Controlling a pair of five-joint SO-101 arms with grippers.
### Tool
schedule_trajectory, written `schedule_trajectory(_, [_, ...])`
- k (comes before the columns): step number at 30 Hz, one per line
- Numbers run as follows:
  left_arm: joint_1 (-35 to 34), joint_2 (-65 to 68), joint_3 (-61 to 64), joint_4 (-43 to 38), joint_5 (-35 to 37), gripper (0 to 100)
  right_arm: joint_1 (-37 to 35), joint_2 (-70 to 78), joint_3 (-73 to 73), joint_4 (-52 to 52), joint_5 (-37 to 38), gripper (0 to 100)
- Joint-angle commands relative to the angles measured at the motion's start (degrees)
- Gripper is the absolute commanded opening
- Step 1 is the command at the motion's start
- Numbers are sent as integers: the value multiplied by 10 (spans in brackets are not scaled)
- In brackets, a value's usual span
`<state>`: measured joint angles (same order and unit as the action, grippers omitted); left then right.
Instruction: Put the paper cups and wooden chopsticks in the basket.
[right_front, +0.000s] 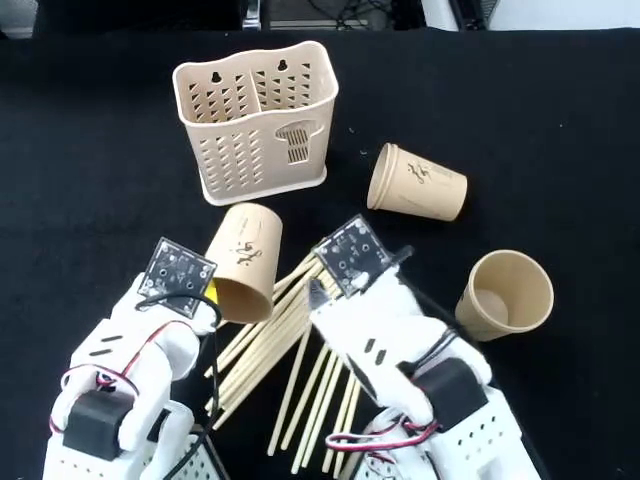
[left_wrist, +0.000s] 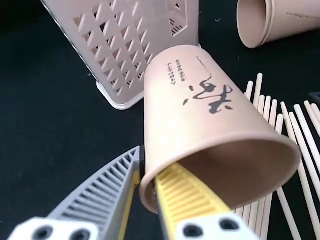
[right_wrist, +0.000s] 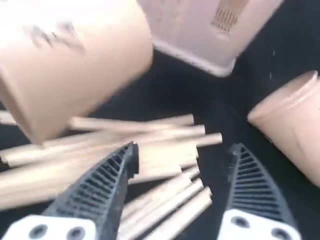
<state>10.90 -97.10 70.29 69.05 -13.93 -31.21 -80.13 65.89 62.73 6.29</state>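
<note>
The left gripper (left_wrist: 147, 172) was found pinched on the rim of one paper cup (left_wrist: 210, 125), with the yellow finger set inside the mouth and the grey finger pressed against the outer wall. The cup was held tilted, base toward the basket (right_front: 255, 120) and just in front of it, partly over the wooden chopsticks (right_front: 285, 345). These were scattered loose on the black table (right_front: 90, 180) between the two arms. The right gripper (right_wrist: 185, 148) was noted over their ends, jaws spread wide, nothing gripped. A second cup (right_front: 417, 184) was seen on its side beside the basket, and a third cup (right_front: 505, 295) stood upright near the right arm.
</note>
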Motion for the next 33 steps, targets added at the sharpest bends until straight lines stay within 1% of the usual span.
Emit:
schedule_trajectory(1, [0, -32, 11, -26, 36, 30, -30, 4, 3, -62, -31, 311])
schedule_trajectory(4, [0, -67, 47, -48, 80, 30, -38, 4, 30, -99, -38, 311])
schedule_trajectory(7, [0, -72, 68, -56, 121, 30, -36, 4, 51, -124, -38, 311])
schedule_trajectory(9, [-2, -70, 73, -69, 136, 30, -37, 4, 58, -123, -40, 311])
schedule_trajectory(13, [-33, -70, 80, -88, 159, 30, -38, 3, 60, -123, -62, 311])
schedule_trajectory(16, [-58, -69, 80, -110, 178, 30, -66, 3, 59, -124, -62, 312])
schedule_trajectory(18, [-65, -69, 85, -120, 193, 30, -102, 3, 59, -127, -62, 313])
schedule_trajectory(21, [-62, -69, 95, -120, 213, 30, -120, 5, 65, -159, -62, 312])
schedule_trajectory(24, [-58, -69, 100, -120, 216, 30, -92, 7, 80, -213, -64, 312])
schedule_trajectory(27, [-45, -69, 101, -121, 217, 30, -93, 8, 94, -247, -64, 312])
schedule_trajectory(33, [-7, -70, 98, -122, 224, 30, -93, 8, 94, -258, -64, 311])
